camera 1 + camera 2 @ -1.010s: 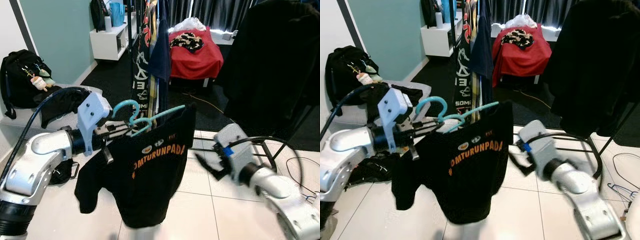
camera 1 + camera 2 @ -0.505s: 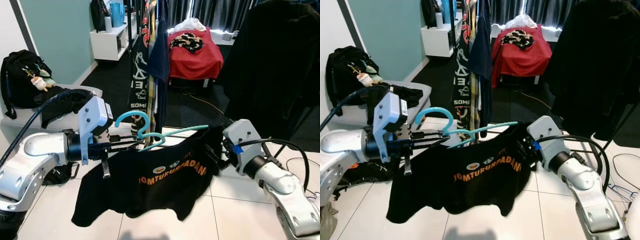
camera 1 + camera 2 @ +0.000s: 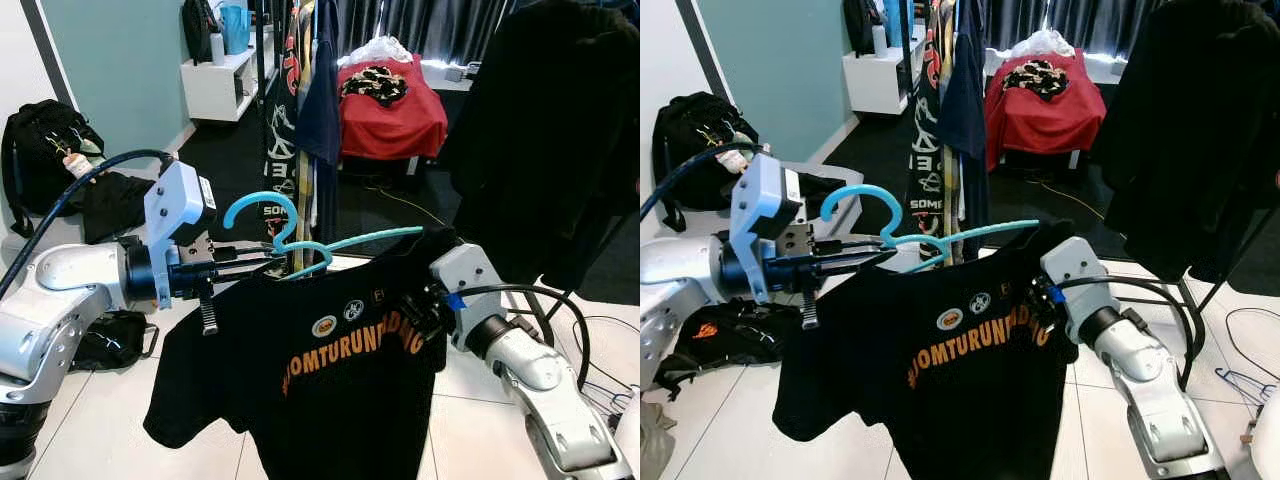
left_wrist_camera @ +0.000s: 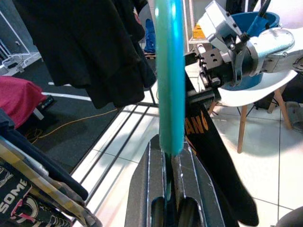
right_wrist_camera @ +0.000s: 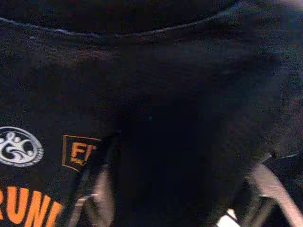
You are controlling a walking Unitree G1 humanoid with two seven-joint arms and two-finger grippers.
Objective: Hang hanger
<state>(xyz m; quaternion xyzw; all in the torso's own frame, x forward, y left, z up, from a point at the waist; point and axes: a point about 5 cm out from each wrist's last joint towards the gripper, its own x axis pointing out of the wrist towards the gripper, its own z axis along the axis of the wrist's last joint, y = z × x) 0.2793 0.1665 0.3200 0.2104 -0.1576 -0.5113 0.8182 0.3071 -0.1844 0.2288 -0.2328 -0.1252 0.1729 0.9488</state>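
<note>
A teal hanger [image 3: 352, 240] carries a black T-shirt [image 3: 340, 400] with orange lettering. My left gripper [image 3: 262, 265] is shut on the hanger just below its hook [image 3: 262, 204] and holds it level at chest height; the left wrist view has the teal bar [image 4: 169, 80] running out from between the fingers. My right gripper [image 3: 418, 312] presses against the shirt's far shoulder side. In the right wrist view its fingers [image 5: 97, 189] stand wide apart against the black cloth [image 5: 156, 94].
A clothes rack with hanging garments [image 3: 300, 100] stands just behind the hanger. A large black coat [image 3: 560, 130] hangs at the right. Beyond are a red-covered seat [image 3: 392, 115], a white shelf [image 3: 215, 85], a black backpack [image 3: 40, 150], and a dark bag [image 3: 110, 342] on the tiled floor.
The shirt, stretched sideways toward my right gripper half a second ago, now hangs longer and straighter. My left gripper has lifted the hanger a little.
</note>
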